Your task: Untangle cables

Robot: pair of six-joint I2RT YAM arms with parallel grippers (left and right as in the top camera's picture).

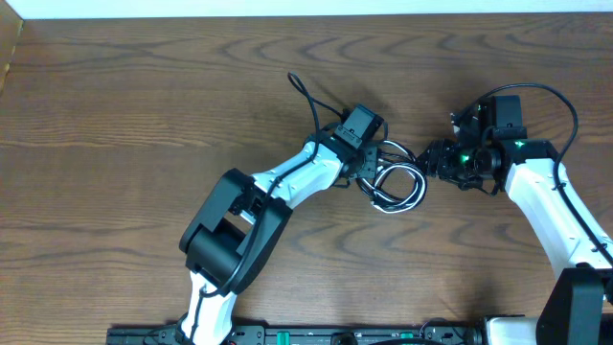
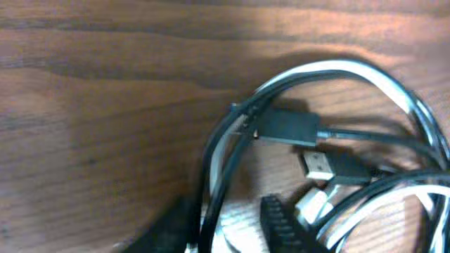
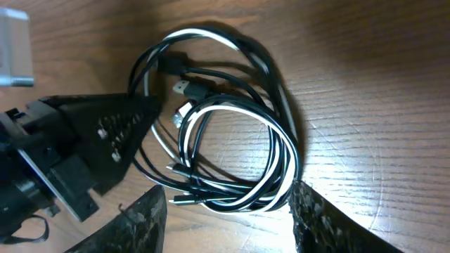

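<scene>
Table (image 1: pixel 144 96): brown wood with a strong grain
Cables (image 1: pixel 400 185): looped together in one loose coil, flat on the table near its middle, between the two grippers
White cable (image 3: pixel 191 33): wound round and round beside the black one, strands side by side for most of the coil
Black cable (image 3: pixel 281 91): wound through the same loops, crossing over and under the white strands
Black plug (image 2: pixel 285 125): inside the coil near its upper edge, lying flat
Silver-tipped plug (image 2: pixel 318 166): just below the black plug, pointing left in the left wrist view
White plug (image 2: pixel 313 204): lower again, close to the other two, partly blurred
Left gripper (image 2: pixel 225 219): at the left edge of the coil, jaws spread, one black and one white strand running up between the fingers (image 2: pixel 281 225); no squeeze on them visible
Right gripper (image 3: pixel 228 221): raised at the right edge of the coil, jaws spread wide, the nearest loops lying just ahead of the gap between the fingertips; touching or not, cannot tell
Arms: both white, reaching in from the near side of the table
</scene>
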